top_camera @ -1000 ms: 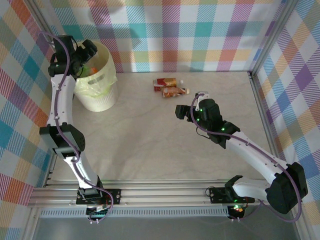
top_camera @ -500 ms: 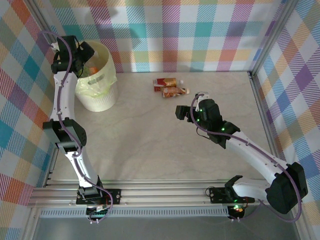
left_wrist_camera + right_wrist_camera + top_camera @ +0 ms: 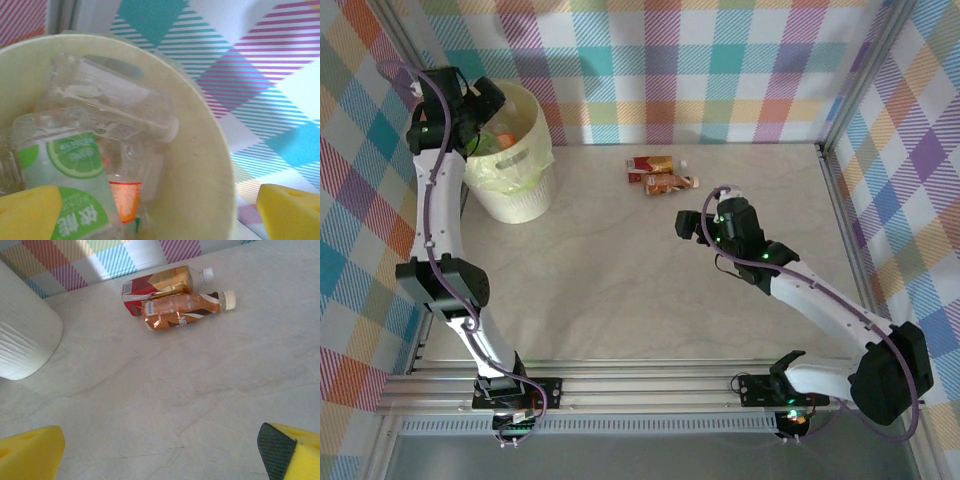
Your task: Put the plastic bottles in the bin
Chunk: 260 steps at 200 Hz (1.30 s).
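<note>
The bin point(image 3: 515, 150) stands on the table point(image 3: 620, 290) in its far left corner, close to the checked wall point(image 3: 720, 70). Several bottles lie heaped inside it. In the left wrist view a clear crushed bottle point(image 3: 110, 110) lies across the top of the heap, and a bottle with a green label point(image 3: 70, 170) sits just below it. A patch of orange label point(image 3: 124, 197) shows beside that, close to the bin's pale inner wall.

Two more bottles lie on the table near the middle of its far edge. They are on their sides and touching, with their caps pointing toward the right edge. The bottle with a red label point(image 3: 160, 286) is nearer the wall, and the amber bottle point(image 3: 182, 310) with a white cap is just in front of it.

The left claw point(image 3: 485, 100) hangs over the left part of the bin's rim. Its jaws are spread wide and there is nothing between its yellow pads point(image 3: 27, 212).

The right claw point(image 3: 688, 225) hovers above the table right of centre, apart from the two lying bottles and on their near side. It is also fully spread and holds nothing.
</note>
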Each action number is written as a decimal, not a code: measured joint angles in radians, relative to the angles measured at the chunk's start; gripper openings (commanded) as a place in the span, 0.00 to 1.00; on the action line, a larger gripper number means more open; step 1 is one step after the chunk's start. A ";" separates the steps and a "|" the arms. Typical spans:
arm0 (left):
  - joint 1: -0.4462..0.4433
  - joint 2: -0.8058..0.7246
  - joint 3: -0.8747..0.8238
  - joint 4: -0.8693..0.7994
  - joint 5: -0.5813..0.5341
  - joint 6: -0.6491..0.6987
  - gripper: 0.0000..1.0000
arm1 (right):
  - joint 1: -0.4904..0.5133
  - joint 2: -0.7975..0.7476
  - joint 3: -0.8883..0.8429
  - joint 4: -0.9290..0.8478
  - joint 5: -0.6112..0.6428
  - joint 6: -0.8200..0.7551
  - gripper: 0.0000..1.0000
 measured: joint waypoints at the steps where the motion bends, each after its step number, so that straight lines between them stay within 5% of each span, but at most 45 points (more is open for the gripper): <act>1: 0.000 -0.002 -0.001 0.001 0.003 0.001 1.00 | -0.001 0.001 0.000 0.000 0.000 0.000 1.00; 56: -0.021 -0.104 -0.115 0.068 0.214 0.004 1.00 | -0.063 0.098 0.061 -0.033 -0.077 -0.002 1.00; 123: -0.077 -0.308 -0.455 0.220 0.436 0.001 1.00 | -0.146 0.269 0.198 -0.107 -0.197 -0.052 1.00; 188: -0.080 -0.570 -0.720 0.255 0.478 0.032 1.00 | -0.195 0.525 0.444 -0.201 -0.281 -0.104 1.00; 260: -0.080 -0.612 -0.888 0.222 0.463 0.061 1.00 | -0.198 0.871 0.815 -0.324 -0.314 -0.155 1.00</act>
